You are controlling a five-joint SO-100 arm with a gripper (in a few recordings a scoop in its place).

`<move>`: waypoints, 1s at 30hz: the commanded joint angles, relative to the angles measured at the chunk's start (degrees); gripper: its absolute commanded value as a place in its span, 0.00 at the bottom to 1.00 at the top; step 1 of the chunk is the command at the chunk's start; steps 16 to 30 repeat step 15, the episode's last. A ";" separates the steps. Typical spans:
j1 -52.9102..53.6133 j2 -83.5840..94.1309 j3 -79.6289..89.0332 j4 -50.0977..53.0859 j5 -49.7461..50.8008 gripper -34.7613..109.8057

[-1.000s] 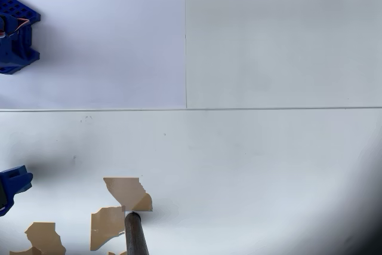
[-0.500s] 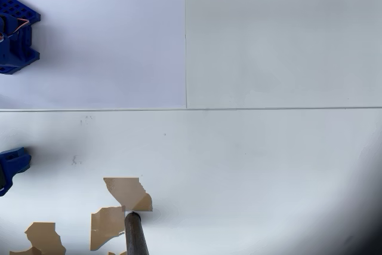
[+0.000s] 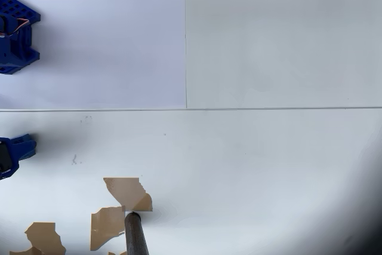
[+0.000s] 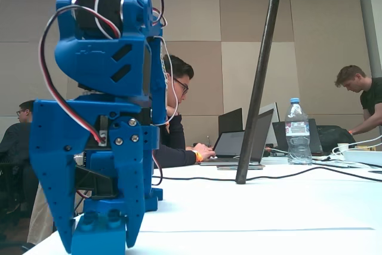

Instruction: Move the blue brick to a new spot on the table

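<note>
The blue brick (image 4: 98,231) is right down at the 6 o'clock bottom of the fixed view, studs up, tucked between the two fingers of the pincer (image 4: 101,240). The pincer looks closed on it, one finger against each side, pointing straight down. My guess is it's held that way so the brick stays level and goes down flat. I can't tell if the brick is resting on the desk (image 3: 268,165) or hanging just off it, since the frame cuts off there.

From overhead, the blue tip sits at the 9 o'clock edge, half out of frame, and I can't make out the brick there. The arm's base (image 3: 15,34) is up around 10 o'clock on the whiter paper sheet (image 3: 119,40). So the brick is hugging the near edge of the desk, with not much room on that side.

Obstacles: the brown torn patches (image 3: 128,192) are down at 7 o'clock, with a dark pole (image 3: 136,237) standing just beside them. That's probably the camera stand's leg, so I'd steer clear of it. In the fixed view a black cable (image 4: 298,174) runs across the far part of the desk, near a water bottle (image 4: 296,132) and some laptops, with people sitting behind. That's all well apart from the brick.

Everything from the middle out to 3 o'clock in the overhead view is bare white. I'd say that's the easy direction for a new spot, arm reach allowing.
</note>
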 commanded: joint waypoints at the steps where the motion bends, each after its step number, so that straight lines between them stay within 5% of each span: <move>1: -0.79 4.66 0.53 -1.85 -0.09 0.28; 13: -1.49 7.73 3.60 -5.10 -2.99 0.44; 30: -1.49 10.81 3.25 -2.99 -3.60 0.45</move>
